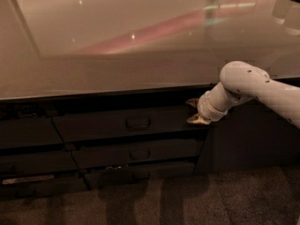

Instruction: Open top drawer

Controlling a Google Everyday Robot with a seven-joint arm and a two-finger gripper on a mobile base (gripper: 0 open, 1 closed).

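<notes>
The top drawer (103, 125) is a wide dark front under the counter's edge, with a small loop handle (138, 123) at its centre. My gripper (194, 111) is at the drawer's right end, just below the counter lip and well to the right of the handle. Its two tan fingertips (197, 120) stand apart, one above the other, with nothing between them. The white arm (253, 86) comes in from the right. Whether the fingertips touch the drawer front I cannot tell.
A glossy countertop (140, 46) fills the upper half of the view. Two narrower dark drawers (136, 153) sit below the top one. More dark drawers (28, 135) are at the left and a dark cabinet side (243, 139) at the right. Carpet (187, 200) lies below.
</notes>
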